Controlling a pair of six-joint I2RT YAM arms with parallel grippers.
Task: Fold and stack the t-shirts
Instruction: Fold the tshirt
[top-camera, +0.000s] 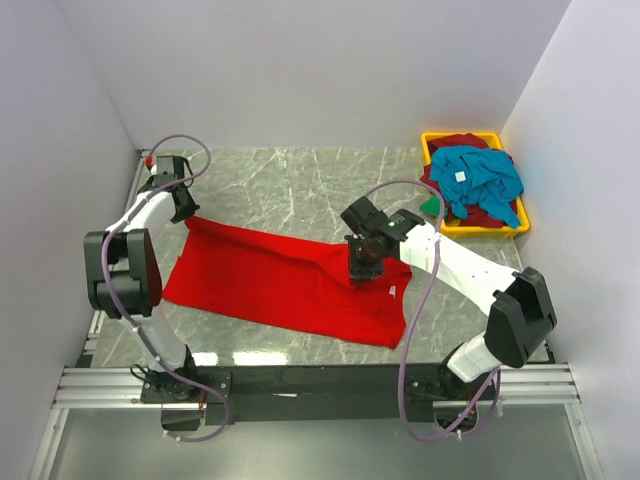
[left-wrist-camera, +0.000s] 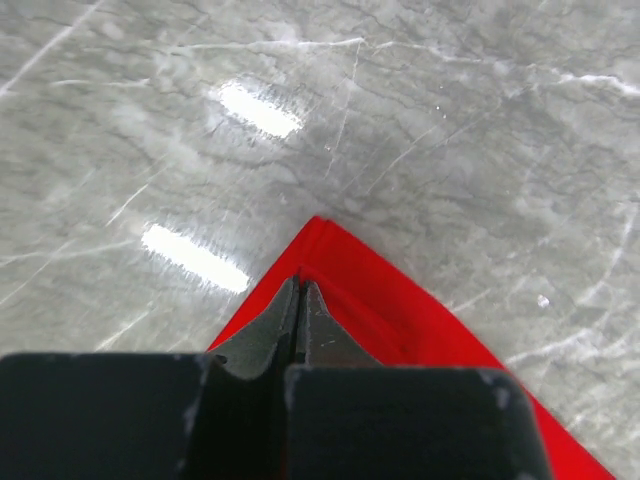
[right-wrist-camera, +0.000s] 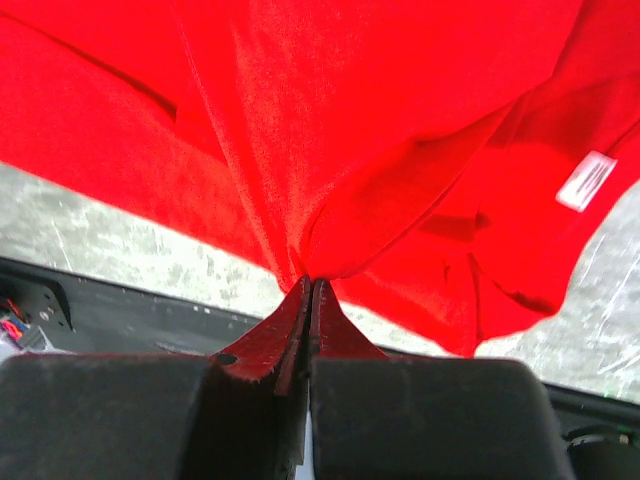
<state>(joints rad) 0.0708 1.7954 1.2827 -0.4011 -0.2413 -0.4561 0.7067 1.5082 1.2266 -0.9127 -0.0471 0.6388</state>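
Marble tabletop (top-camera: 300, 190) bears the red t-shirt (top-camera: 270, 282) between white walls (top-camera: 300, 70).

The gray desk (top-camera: 300, 185) has thin white lines. Pale walls (top-camera: 320, 70) stand around it. Two light spots (left-wrist-camera: 258, 108) shine on it.

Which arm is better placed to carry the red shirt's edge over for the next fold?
Probably right: the right gripper is shut on gathered cloth of the red shirt near the white tag; the left gripper only pinches a far corner low over the table.
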